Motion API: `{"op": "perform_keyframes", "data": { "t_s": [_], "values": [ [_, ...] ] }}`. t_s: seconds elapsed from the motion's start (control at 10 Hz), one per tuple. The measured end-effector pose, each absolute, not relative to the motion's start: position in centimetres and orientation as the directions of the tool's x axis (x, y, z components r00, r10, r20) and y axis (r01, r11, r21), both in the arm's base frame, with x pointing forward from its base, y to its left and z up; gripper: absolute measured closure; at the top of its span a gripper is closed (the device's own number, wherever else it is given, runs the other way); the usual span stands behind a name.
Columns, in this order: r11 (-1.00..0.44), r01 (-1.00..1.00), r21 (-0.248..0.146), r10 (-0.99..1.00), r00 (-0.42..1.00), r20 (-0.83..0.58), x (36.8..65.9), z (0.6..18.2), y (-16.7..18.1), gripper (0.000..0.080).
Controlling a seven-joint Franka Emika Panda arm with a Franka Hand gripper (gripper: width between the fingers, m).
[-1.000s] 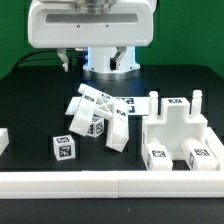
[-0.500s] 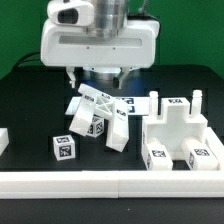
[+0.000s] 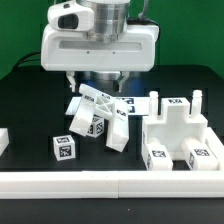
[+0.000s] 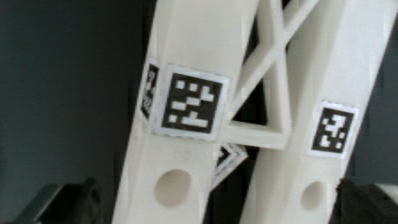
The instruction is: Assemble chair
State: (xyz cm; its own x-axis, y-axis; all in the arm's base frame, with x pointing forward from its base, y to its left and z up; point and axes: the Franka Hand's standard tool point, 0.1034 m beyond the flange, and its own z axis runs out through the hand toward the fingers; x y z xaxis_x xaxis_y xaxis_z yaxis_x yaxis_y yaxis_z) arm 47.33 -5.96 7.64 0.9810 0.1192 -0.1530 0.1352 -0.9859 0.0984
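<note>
The gripper [image 3: 97, 78] hangs above the X-braced panel [image 3: 101, 102] of the chair. Its fingers [image 4: 68, 203] stand apart, one on each side. The panel lies tilted on the black desk [image 3: 30, 100], between a small block [image 3: 64, 148] and a bigger white part [image 3: 180, 135].

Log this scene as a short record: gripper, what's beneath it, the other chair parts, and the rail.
gripper: open, holding nothing, above the central pile
beneath it: X-braced panel, tilted on the pile, not gripped
tagged block: alone, toward the exterior view's left
pegged piece: upright, on the exterior view's right
border rail: along the near edge
</note>
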Motion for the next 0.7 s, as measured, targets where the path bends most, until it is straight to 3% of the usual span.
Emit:
{"op": "perform_keyframes", "data": {
  "t_s": [0.2,0.3,0.7],
  "values": [
    [-0.989,0.062,0.131,0.056,0.997,-0.048,48.89,6.61,-6.80,0.0151],
    [-0.991,0.067,0.116,0.061,0.997,-0.055,48.17,6.33,-7.19,0.0151],
    [-0.991,0.076,0.113,0.070,0.996,-0.056,48.28,6.21,-6.94,0.0151]
  ]
}}
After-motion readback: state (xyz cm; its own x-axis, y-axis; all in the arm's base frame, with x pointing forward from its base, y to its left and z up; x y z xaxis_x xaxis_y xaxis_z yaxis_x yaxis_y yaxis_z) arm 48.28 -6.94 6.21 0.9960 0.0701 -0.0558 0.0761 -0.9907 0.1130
